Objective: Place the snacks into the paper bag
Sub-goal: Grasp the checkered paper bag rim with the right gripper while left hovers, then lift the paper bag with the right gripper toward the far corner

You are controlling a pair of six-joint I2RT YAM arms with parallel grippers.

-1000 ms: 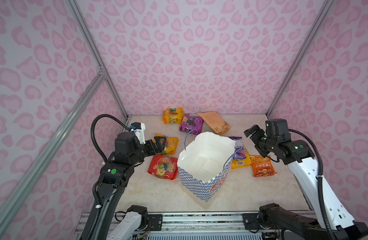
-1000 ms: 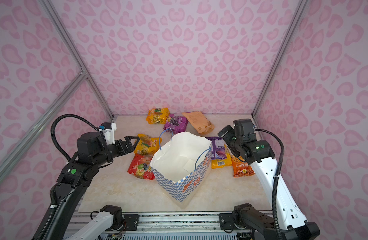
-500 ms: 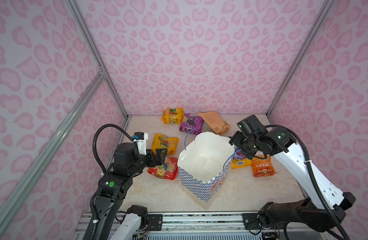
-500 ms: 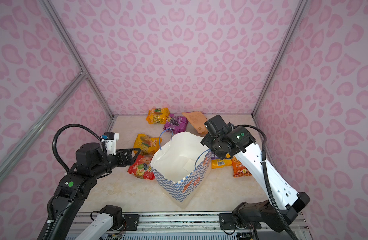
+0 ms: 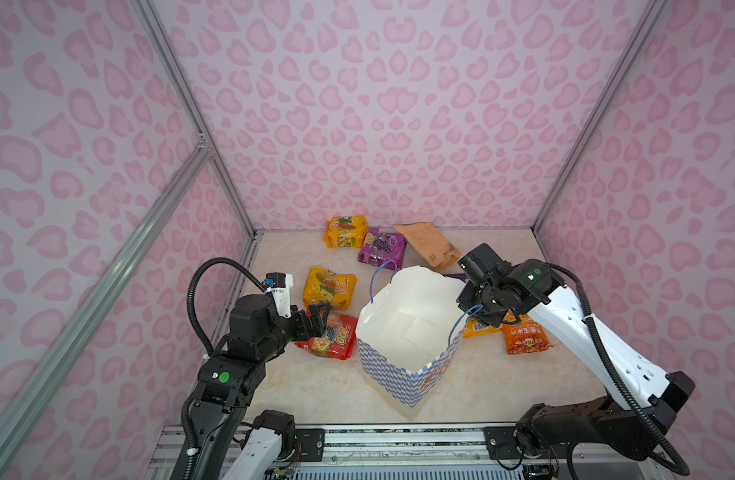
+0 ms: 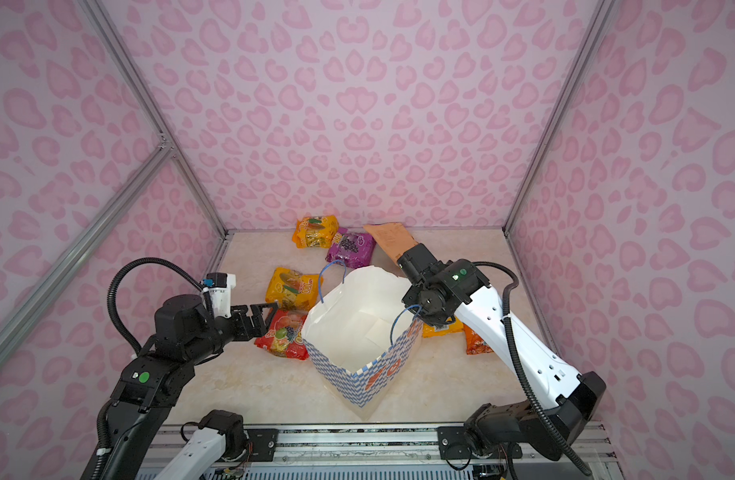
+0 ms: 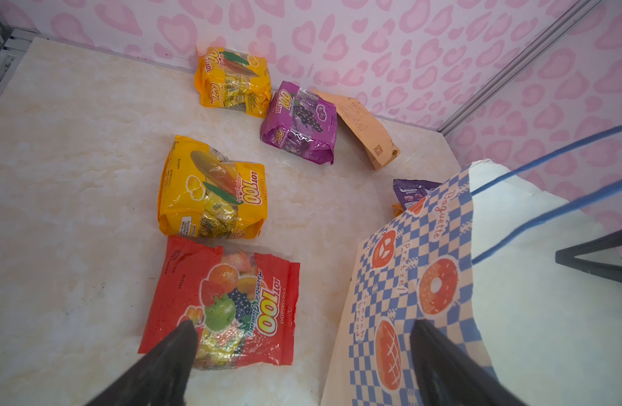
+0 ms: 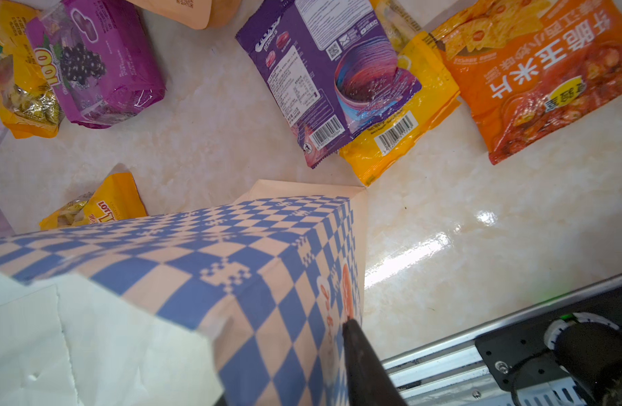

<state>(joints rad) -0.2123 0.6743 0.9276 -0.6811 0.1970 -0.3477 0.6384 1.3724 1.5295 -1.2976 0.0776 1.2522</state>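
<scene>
The snacks lie loose on the tabletop around the paper bag [image 5: 393, 376], which stands upright at centre with its mouth open and only white lining showing inside. Taking the far wall as 12 o'clock from the bag:

- **9 o'clock:** a red fruit packet [image 5: 332, 336], just beside the bag.
- **10 o'clock:** a yellow packet [image 5: 328, 289].
- **11 to 12 o'clock:** a yellow-orange packet [image 5: 346, 232] and a purple grape packet [image 5: 381, 246].
- **1 o'clock:** a tan pouch [image 5: 428, 243].
- **3 o'clock:** a purple packet [image 8: 330, 70] overlapping a yellow one [image 8: 404, 116], with an orange packet [image 5: 526, 336] alongside.

The packets look light, crinkly and slick. A pinch on a sealed end seam should hold better than one on the puffed middle. The bag is thin paper and would likely tip or crease, so its rim needs steadying.

The left gripper [image 7: 302, 325] hovers over the red packet's left part with its jaws spread wide, holding nothing. The right gripper [image 5: 474, 316] sits at the bag's 3 o'clock rim beside a blue cord handle [image 5: 455, 328]. One finger [image 8: 355, 344] lies against the checkered outside. The jaws are still closing and do not yet pinch the paper.
</scene>
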